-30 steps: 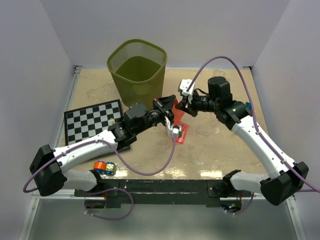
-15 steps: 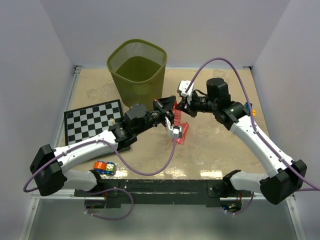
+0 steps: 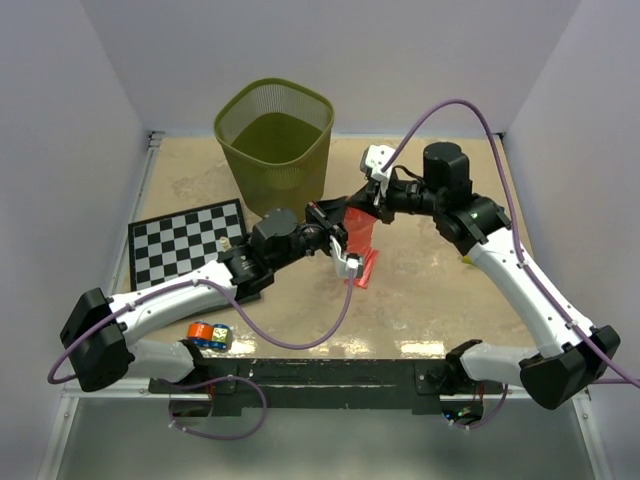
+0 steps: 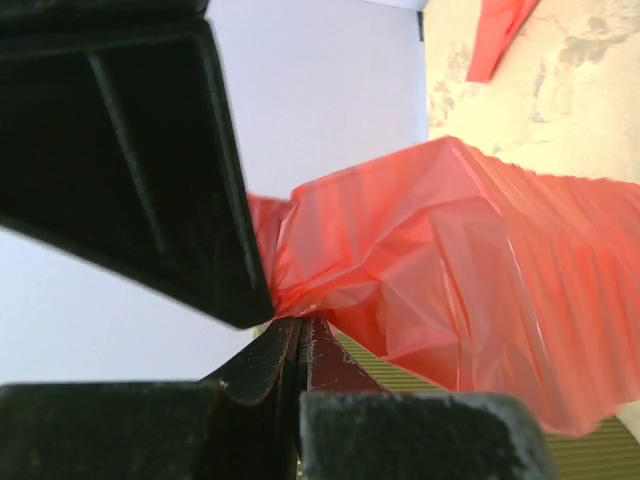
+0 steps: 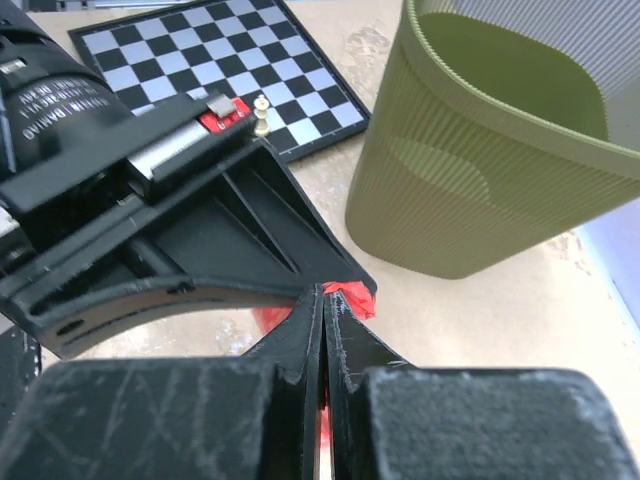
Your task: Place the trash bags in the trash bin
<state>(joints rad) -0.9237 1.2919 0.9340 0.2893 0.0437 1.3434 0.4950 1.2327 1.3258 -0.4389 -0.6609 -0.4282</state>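
A red trash bag [image 3: 358, 226] hangs above the table, held between both grippers. My left gripper [image 3: 338, 222] is shut on one edge of it; in the left wrist view the film [image 4: 450, 260] spreads out from the closed jaws. My right gripper [image 3: 362, 200] is shut on the other edge, and a bit of red film [image 5: 350, 297] shows at its tips, right against the left gripper's body [image 5: 200, 230]. The bag's lower end, a flat red strip [image 3: 365, 268], hangs down below and shows in the left wrist view [image 4: 500, 35]. The olive-green trash bin [image 3: 274, 140] stands upright behind the grippers and looks empty.
A chessboard [image 3: 185, 245] lies at the left, partly under my left arm, with a small chess piece [image 5: 262, 115] on it. Toy blocks [image 3: 208, 335] sit near the left arm's base. White walls close in the table on three sides.
My right arm has lifted and drawn back, pulling its edge of the bag up. More of the red film now shows stretched between the grippers. The left gripper has barely moved.
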